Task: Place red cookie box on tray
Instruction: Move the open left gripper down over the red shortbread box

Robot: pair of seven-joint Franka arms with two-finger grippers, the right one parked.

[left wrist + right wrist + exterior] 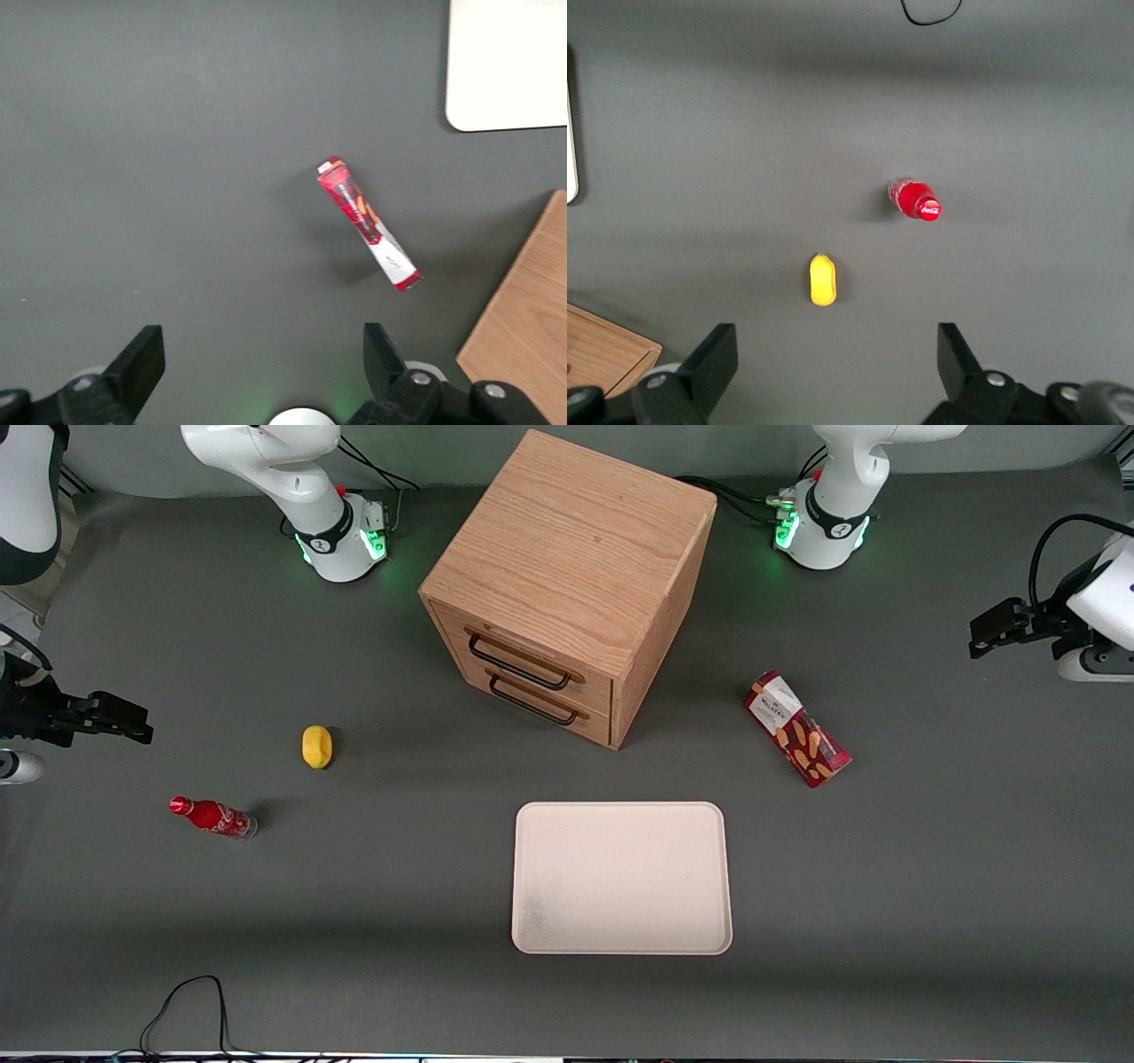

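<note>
Nothing of the task is done so far, judging by how things lie. The red cookie box [797, 729] stands on its long narrow edge on the grey table [930, 886], at an angle, beside the wooden drawer cabinet [567, 584] on the working arm's end of the table, and farther from the front camera than the tray [620, 878]. The tray holds nothing, and a stretch of bare table separates it from the box.

The gripper [261, 363] hangs high above the table, well apart from the box, with its fingers [142, 359] spread wide and nothing between them.

Everything remains: the arm must descend to the box, close on its broad sides, lift it, carry it over to the tray and set it down there.
</note>
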